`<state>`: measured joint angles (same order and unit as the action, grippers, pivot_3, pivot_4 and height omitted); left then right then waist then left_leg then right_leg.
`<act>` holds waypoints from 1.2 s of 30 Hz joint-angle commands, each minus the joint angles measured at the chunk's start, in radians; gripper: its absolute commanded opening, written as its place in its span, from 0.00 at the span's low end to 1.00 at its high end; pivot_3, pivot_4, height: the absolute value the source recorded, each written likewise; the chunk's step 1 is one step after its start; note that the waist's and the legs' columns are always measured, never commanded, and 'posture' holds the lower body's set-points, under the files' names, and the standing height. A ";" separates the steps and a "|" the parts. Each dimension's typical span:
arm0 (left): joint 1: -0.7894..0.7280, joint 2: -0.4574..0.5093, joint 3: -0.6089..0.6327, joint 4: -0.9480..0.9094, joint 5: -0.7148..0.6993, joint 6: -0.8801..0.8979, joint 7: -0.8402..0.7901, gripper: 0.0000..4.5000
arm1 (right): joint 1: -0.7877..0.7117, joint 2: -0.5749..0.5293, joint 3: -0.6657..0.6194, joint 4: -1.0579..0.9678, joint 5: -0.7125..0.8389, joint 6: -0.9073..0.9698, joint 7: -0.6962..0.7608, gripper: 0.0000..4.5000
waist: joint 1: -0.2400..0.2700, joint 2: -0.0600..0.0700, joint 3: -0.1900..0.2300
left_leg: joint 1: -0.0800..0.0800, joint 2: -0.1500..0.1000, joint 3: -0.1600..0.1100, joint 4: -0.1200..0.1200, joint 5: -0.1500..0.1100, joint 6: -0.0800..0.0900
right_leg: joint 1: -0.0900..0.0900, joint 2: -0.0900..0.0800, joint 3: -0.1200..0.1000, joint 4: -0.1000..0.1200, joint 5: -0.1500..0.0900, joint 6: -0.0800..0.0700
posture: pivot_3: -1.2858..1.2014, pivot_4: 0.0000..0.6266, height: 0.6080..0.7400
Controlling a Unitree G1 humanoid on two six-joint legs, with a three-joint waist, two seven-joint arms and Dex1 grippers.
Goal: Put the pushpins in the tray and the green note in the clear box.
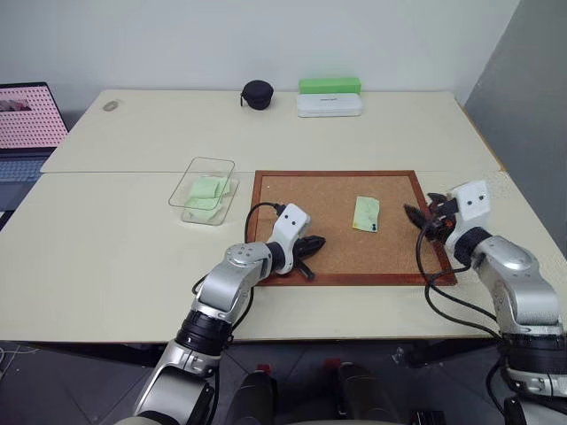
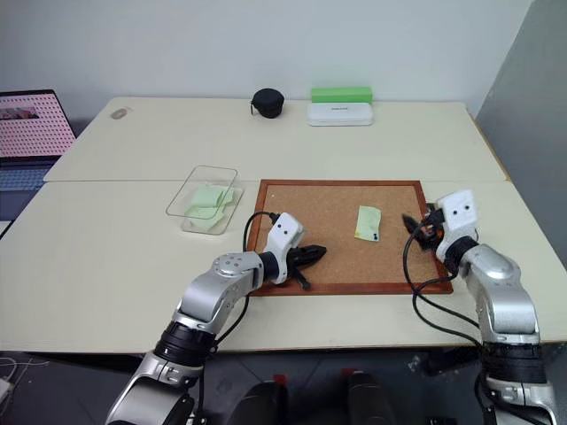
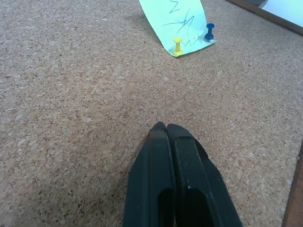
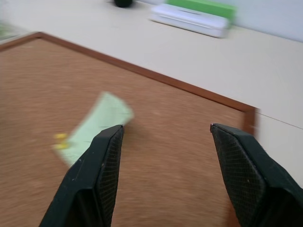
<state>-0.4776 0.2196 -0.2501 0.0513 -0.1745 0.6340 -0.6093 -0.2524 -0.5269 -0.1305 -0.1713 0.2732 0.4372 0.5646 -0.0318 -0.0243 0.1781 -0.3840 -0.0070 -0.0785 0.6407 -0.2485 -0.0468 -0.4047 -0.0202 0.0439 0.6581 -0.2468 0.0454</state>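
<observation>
A pale green note [image 1: 366, 213] lies on the corkboard [image 1: 337, 174], right of its middle. Two pushpins stand in its near edge, one yellow [image 3: 177, 45] and one blue [image 3: 209, 32]. My left gripper [image 1: 314, 244] rests shut over the board's front left part, pointing toward the note, with nothing in it. At the board's right edge my right gripper [image 4: 165, 132] is open and empty, facing the note [image 4: 97, 125] from a short way off. The clear box [image 1: 204, 190] sits left of the board with light-green slips inside. The tray is hidden.
Along the back of the table are a black round case [image 1: 257, 94], a white oblong case [image 1: 330, 104] and a bright green block [image 1: 330, 85]. A laptop [image 1: 27, 124] stands at the far left. The table's right edge runs close past my right arm.
</observation>
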 commanded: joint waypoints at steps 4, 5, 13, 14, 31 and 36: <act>0.003 0.007 -0.010 0.024 0.016 0.008 0.005 0.00 | 0.006 -0.011 0.107 -0.059 0.014 -0.007 0.100 0.68 | 0.000 0.000 0.000 | 0.000 0.000 0.000 0.000 0.000 0.000 | 0.000 0.000 0.000 0.000 0.000 0.000 | 0.52 0.24 1.00; 0.004 0.007 -0.010 0.021 0.016 0.010 0.005 0.00 | -0.003 -0.002 0.124 -0.035 0.004 -0.019 0.102 0.68 | 0.000 0.000 0.000 | 0.000 0.000 0.000 0.000 0.000 0.000 | 0.000 0.000 0.000 0.000 0.000 0.000 | 0.52 0.24 1.00; 0.006 0.010 -0.009 0.013 0.015 0.016 0.007 0.00 | -0.101 0.054 0.196 0.173 -0.067 -0.120 0.097 0.68 | 0.000 0.000 0.000 | 0.000 0.000 0.000 0.000 0.000 0.000 | 0.000 0.000 0.000 0.000 0.000 0.000 | 0.52 0.24 1.00; 0.007 0.011 -0.009 0.011 0.015 0.017 0.007 0.00 | -0.110 0.059 0.197 0.193 -0.072 -0.127 0.094 0.68 | 0.000 0.000 0.000 | 0.000 0.000 0.000 0.000 0.000 0.000 | 0.000 0.000 0.000 0.000 0.000 0.000 | 0.52 0.24 1.00; 0.011 0.016 0.002 0.007 0.014 0.028 0.023 0.00 | -0.163 0.088 0.180 0.330 -0.081 -0.159 0.109 0.08 | -0.001 0.000 0.000 | 0.000 0.000 0.000 0.000 0.000 0.000 | 0.000 0.000 0.000 0.000 0.000 0.000 | 0.52 0.24 1.00; 0.010 0.015 0.001 0.009 0.014 0.029 0.023 0.00 | -0.173 0.098 0.144 0.330 -0.061 -0.140 0.094 0.00 | -0.002 0.000 0.000 | 0.001 0.000 0.000 0.000 0.000 0.000 | 0.000 0.000 0.000 0.000 0.000 0.000 | 0.52 0.24 1.00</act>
<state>-0.4746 0.2254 -0.2496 0.0392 -0.1763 0.6467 -0.6005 -0.4025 -0.4389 0.0460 0.1837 0.1804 0.2964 0.6601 -0.0334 -0.0244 0.1781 -0.3834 -0.0067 -0.0786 0.6405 -0.2484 -0.0469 -0.4048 -0.0200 0.0438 0.6585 -0.2468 0.0451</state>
